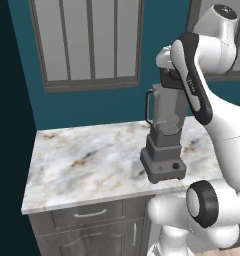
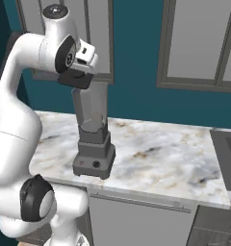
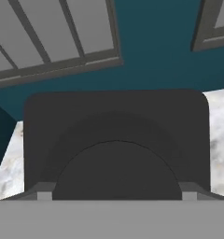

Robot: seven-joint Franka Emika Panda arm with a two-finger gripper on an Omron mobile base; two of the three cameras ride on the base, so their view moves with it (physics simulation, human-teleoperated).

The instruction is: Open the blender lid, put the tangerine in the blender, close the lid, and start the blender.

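The blender [image 1: 164, 150] [image 2: 93, 156] stands on the marble counter [image 1: 87, 160], a dark grey base with a translucent pitcher on top. The black blender lid [image 2: 78, 80] [image 1: 168, 79] hangs tilted just above the pitcher's top, shifted a little toward the arm. In the hand view the blender lid [image 3: 116, 126] spans the space between the two finger tips. My gripper [image 3: 116, 191] is shut on it, jaws wide. Low inside the pitcher a faint pale round shape [image 1: 171, 120] shows through the wall. I cannot tell whether it is the tangerine.
A dark sink [image 2: 228, 153] is set into the counter at the far right. Grey-framed windows [image 1: 87, 45] line the teal wall behind the blender. The counter's left end [image 1: 29, 190] drops off beside a dark wall. Grey drawers [image 1: 89, 215] sit below.
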